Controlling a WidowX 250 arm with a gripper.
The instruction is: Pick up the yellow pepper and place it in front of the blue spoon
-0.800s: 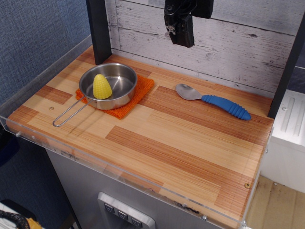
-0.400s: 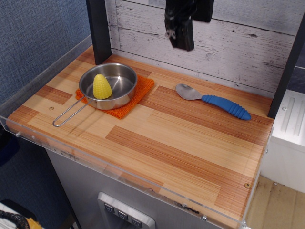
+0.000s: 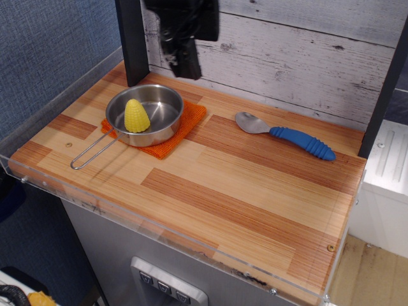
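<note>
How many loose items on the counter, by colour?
Yellow: 1, the yellow pepper
Blue and grey: 1, the blue spoon
Steel: 1, the pan
Orange: 1, the cloth under the pan
Total: 4

The pepper (image 3: 136, 116) stands upright in the pan (image 3: 167, 102), toward its left side. The pan sits on a cloth (image 3: 190, 125) at the back left of the table (image 3: 242, 191), its handle reaching out toward the front left edge. The spoon (image 3: 285, 134) lies well to the right of the pan, bowl to the left. The gripper (image 3: 186, 62) hangs above, just behind the pan.
</note>
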